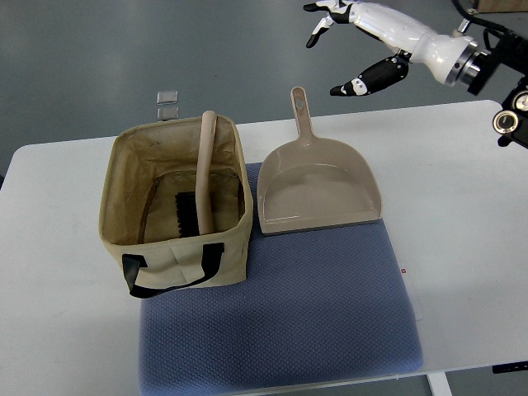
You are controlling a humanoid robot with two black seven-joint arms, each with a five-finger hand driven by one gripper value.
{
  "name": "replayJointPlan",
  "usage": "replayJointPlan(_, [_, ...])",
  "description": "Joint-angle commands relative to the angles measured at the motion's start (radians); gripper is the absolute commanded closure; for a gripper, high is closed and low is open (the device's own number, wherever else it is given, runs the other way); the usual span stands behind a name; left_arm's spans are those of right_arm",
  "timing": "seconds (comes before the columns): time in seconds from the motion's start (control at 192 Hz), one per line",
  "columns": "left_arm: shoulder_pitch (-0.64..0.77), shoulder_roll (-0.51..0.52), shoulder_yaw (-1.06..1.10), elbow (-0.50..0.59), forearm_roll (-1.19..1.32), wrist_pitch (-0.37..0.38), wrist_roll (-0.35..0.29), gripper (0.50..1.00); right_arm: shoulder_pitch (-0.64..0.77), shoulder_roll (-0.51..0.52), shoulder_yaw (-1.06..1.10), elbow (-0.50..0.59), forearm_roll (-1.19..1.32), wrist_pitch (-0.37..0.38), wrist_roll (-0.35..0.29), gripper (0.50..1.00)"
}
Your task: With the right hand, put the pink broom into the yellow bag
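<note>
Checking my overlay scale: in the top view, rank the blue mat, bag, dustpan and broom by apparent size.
1. Blue mat
2. Bag
3. Dustpan, somewhat smaller than the bag
4. Broom, partly hidden inside the bag, so unsure

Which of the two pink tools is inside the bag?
The broom: it stands in the bag, its handle leaning on the rim. The dustpan lies outside on the mat.

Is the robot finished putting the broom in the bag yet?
It looks finished. The broom already stands inside the bag, bristles down, with its handle leaning on the back rim. The right hand is up above the table's far edge, fingers open and holding nothing. The dustpan lies on the blue mat beside the bag. Nothing seems left to do.
</note>
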Motion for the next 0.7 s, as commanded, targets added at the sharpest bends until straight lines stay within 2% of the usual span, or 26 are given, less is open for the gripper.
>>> replayJointPlan(0.0, [0.0, 0.0, 0.0, 0.0, 0.0, 0.0, -0.001, 0.5, -0.092, -0.047, 0.107, -0.001, 0.162, 0.061, -0.003, 0.572])
replayJointPlan(0.073, [0.0, 0.0, 0.0, 0.0, 0.0, 0.0, 0.0, 0.5, -0.193, -0.061, 0.207, -0.001, 0.273, 0.109, -0.022, 0.572])
replayJointPlan(0.235, [0.0, 0.0, 0.0, 0.0, 0.0, 0.0, 0.0, 0.5, -0.411, -0.024, 0.437, -0.001, 0.418, 0.155, -0.095, 0.572])
replayJointPlan(0.438, [0.0, 0.0, 0.0, 0.0, 0.0, 0.0, 0.0, 0.5, -0.621, 0.186, 0.695, -0.005, 0.472, 0.17, -0.169, 0.572])
replayJointPlan(0.569, [0.0, 0.0, 0.0, 0.0, 0.0, 0.0, 0.0, 0.5, -0.705, 0.356, 0.86, -0.003, 0.46, 0.181, -0.224, 0.572])
replayJointPlan(0.694, [0.0, 0.0, 0.0, 0.0, 0.0, 0.0, 0.0, 0.5, -0.764, 0.451, 0.937, -0.003, 0.451, 0.212, -0.24, 0.572])
